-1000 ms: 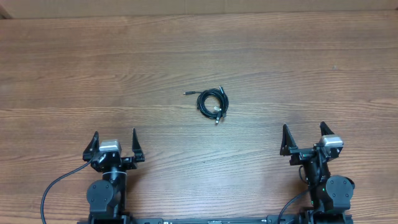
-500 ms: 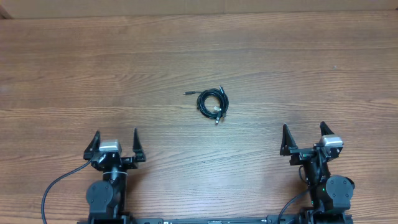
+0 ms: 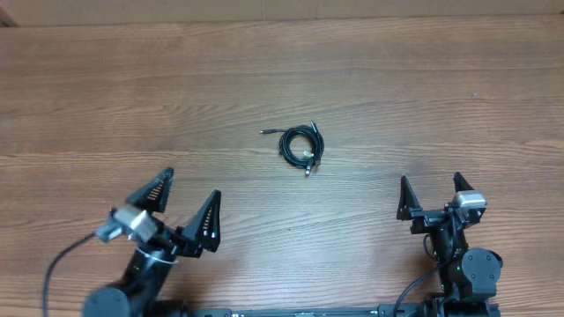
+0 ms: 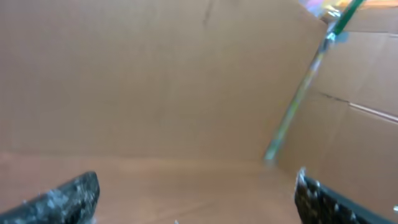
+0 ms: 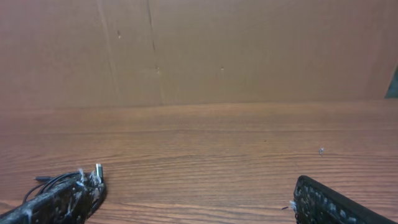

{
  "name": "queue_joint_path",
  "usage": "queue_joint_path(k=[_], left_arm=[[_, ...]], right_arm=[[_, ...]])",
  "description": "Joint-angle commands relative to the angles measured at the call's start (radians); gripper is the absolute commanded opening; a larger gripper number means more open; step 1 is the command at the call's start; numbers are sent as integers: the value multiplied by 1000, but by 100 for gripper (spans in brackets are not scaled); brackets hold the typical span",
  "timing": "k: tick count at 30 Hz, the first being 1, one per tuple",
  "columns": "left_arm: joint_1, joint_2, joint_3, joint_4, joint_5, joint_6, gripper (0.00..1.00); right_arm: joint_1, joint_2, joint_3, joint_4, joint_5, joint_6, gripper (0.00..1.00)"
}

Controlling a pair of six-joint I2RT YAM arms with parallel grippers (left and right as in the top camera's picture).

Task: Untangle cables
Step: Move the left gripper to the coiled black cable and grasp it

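Observation:
The cables (image 3: 301, 146) lie as a small coiled black bundle with plug ends near the middle of the wooden table. My left gripper (image 3: 187, 204) is open and empty, raised and turned toward the bundle, to its lower left. My right gripper (image 3: 429, 195) is open and empty near the front right edge. In the right wrist view the bundle (image 5: 59, 180) shows partly behind my left finger, with a silver plug tip. The left wrist view is blurred; my open fingers (image 4: 198, 198) show, and no cable.
A brown cardboard wall (image 5: 249, 50) stands behind the table's far edge. A green-tipped rod (image 4: 305, 81) leans against it in the left wrist view. A thick black wire (image 3: 62, 264) runs from the left arm's base.
My left arm has lifted and swung forward and to the right, toward the bundle. The right arm and the cables have not moved.

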Motion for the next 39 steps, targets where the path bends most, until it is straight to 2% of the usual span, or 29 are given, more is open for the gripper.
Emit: queue_joint_path(k=[1, 4, 6, 8, 9, 12, 14, 17, 19, 22, 24, 27, 29, 30, 32, 35, 38, 39], left_arm=[[6, 236, 318, -274, 162, 252, 100], [5, 482, 571, -568, 257, 373, 100], [4, 643, 718, -732, 296, 415, 100], [2, 794, 837, -851, 351, 416, 100], [-5, 877, 889, -895, 413, 416, 100], [-34, 1029, 930, -914, 569, 417, 100], [-58, 1098, 930, -913, 602, 418, 100], [-105, 1205, 930, -911, 562, 446, 100], [-143, 1271, 931, -882, 484, 446, 100], [-179, 1331, 930, -819, 344, 446, 100], [-205, 1381, 930, -733, 263, 433, 100], [-222, 1457, 930, -589, 264, 416, 100], [-223, 1492, 930, -523, 259, 365, 100], [-225, 1530, 930, -476, 230, 307, 100], [-232, 1581, 930, -453, 179, 215, 100], [-248, 1656, 930, -449, 164, 201, 100], [-254, 1720, 930, -438, 115, 179, 88], [-255, 1739, 930, -431, 115, 156, 87]], right_arm=[[-8, -12, -10, 3, 5, -2, 100], [-8, -12, -10, 9, 0, -1, 100], [-6, -12, -10, 43, -96, 0, 100], [-5, -12, -10, 75, -327, 59, 100], [-5, -12, -10, 87, -564, 158, 100], [-5, -12, -10, 230, -818, 348, 100], [-5, -12, -10, 346, -870, 452, 100], [-5, -12, -10, 470, -802, 570, 100], [-6, -12, 4, 523, -736, 653, 100], [-8, -9, 70, 512, -682, 648, 100], [-26, 18, 193, 383, -648, 610, 100], [-50, 151, 491, -50, -648, 399, 100], [-50, 253, 649, -283, -620, 281, 100], [-50, 334, 757, -450, -548, 247, 100], [-50, 437, 874, -623, -472, 227, 100], [-47, 575, 987, -743, -521, 239, 100], [-47, 666, 1003, -750, -851, 238, 100], [-48, 691, 1003, -758, -932, 238, 100]])
